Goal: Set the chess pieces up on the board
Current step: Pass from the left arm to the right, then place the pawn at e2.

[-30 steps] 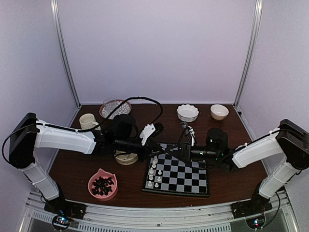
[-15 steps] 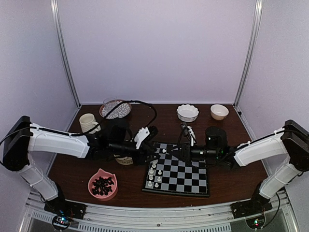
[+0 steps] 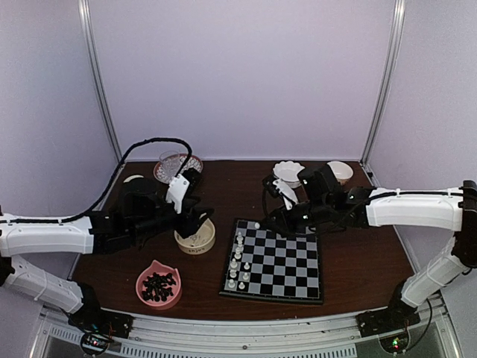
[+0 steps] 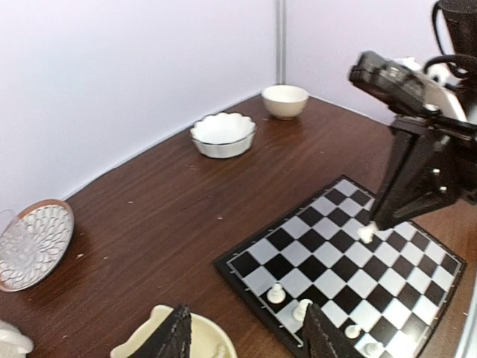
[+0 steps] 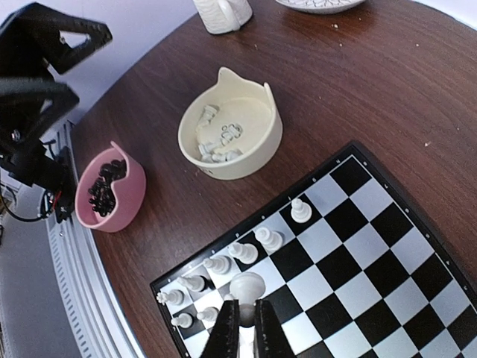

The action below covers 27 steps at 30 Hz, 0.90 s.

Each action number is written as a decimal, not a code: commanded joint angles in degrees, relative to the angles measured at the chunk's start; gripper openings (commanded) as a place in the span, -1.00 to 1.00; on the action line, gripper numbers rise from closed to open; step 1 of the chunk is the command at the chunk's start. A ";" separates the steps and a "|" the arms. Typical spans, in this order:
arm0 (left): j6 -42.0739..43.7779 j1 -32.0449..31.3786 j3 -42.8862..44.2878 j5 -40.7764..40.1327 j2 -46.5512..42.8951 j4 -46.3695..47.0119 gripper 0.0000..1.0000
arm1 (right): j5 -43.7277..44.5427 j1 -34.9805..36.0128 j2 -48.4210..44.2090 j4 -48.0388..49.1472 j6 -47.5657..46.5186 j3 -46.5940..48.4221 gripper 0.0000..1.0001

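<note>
The board point(image 3: 287, 270) lies at the table's near middle, with several white chess pieces point(image 3: 237, 262) upright along its left columns. My right gripper point(image 5: 246, 328) is shut on one white chess piece point(image 5: 247, 286), holding it above the squares next to those standing pieces point(image 5: 242, 252). In the top view this held piece point(image 3: 257, 224) hangs over the board's far left corner. My left gripper point(image 4: 250, 339) stands open with nothing between its fingers, above the cream bowl point(image 4: 201, 344) left of the board point(image 4: 328, 246). That cream bowl point(image 5: 231, 130) holds more white pieces.
A pink bowl point(image 3: 158, 285) of black pieces sits at the near left. Along the back stand a patterned glass plate point(image 3: 177, 165), a white scalloped bowl point(image 3: 289, 173) and a small cream bowl point(image 3: 339, 171). A white mug point(image 5: 223, 15) stands beyond the cream bowl.
My left gripper has opened and drawn back leftward from the board's edge to above the cream bowl. My right gripper has closed on the white piece and stayed at about the same height.
</note>
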 commanded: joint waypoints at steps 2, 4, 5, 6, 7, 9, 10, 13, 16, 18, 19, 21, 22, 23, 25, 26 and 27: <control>-1.42 0.36 -3.31 -17.64 -5.15 1.05 0.11 | 8.24 4.13 3.25 -20.34 -5.31 8.25 -1.00; -1.50 0.38 -4.06 -19.22 -5.96 1.69 0.14 | 11.11 5.91 5.02 -23.91 -5.69 10.88 -1.00; -1.44 0.42 -4.10 -19.62 -5.97 1.71 0.17 | 12.27 6.80 5.88 -25.11 -5.73 12.03 -1.00; -1.44 0.37 -3.94 -19.88 -5.76 1.55 0.19 | 13.36 7.62 6.81 -26.31 -5.83 13.15 -1.00; -1.50 0.47 -3.67 -20.07 -5.52 1.23 0.23 | 14.70 8.36 7.68 -27.33 -5.84 14.04 -1.00; -1.50 0.36 -3.05 -20.31 -5.01 0.42 0.32 | 16.34 9.32 9.61 -28.91 -5.84 15.85 -1.00; -1.51 0.45 -2.85 -20.45 -4.75 0.16 0.36 | 16.90 9.61 10.46 -29.36 -5.79 16.57 -1.00; -1.98 0.45 -2.41 -21.17 -4.25 -0.54 0.49 | 17.80 9.99 13.12 -29.92 -5.64 18.31 -1.00; -2.85 0.49 -2.26 -22.02 -4.42 -1.10 0.66 | 17.96 10.04 15.72 -30.32 -5.88 20.41 -1.00; -3.52 0.57 -2.07 -22.23 -4.58 -1.80 0.75 | 18.16 10.10 17.52 -30.65 -6.01 21.72 -1.00; -3.64 0.61 -1.94 -22.06 -4.59 -2.05 0.80 | 18.31 10.13 18.50 -30.92 -6.01 22.44 -1.00; -4.01 0.62 -1.91 -21.95 -4.67 -2.23 0.95 | 18.42 10.18 20.17 -31.33 -6.02 23.72 -1.00; -4.22 0.59 -1.91 -21.97 -4.71 -2.30 0.95 | 18.38 10.15 21.00 -31.33 -6.02 24.35 -1.00; -4.42 0.61 -1.91 -21.92 -4.68 -2.38 0.95 | 18.31 10.20 21.72 -31.44 -6.02 24.91 -1.00; -4.78 0.60 -1.83 -21.92 -4.85 -2.65 0.96 | 18.37 10.29 23.10 -31.39 -5.95 25.87 -1.00; -4.96 0.62 -1.82 -21.91 -4.80 -2.73 0.95 | 18.58 10.31 23.75 -31.44 -5.96 26.29 -1.00; -5.01 0.64 -1.74 -22.05 -4.85 -2.85 0.95 | 18.60 10.31 24.49 -31.46 -5.93 26.61 -1.00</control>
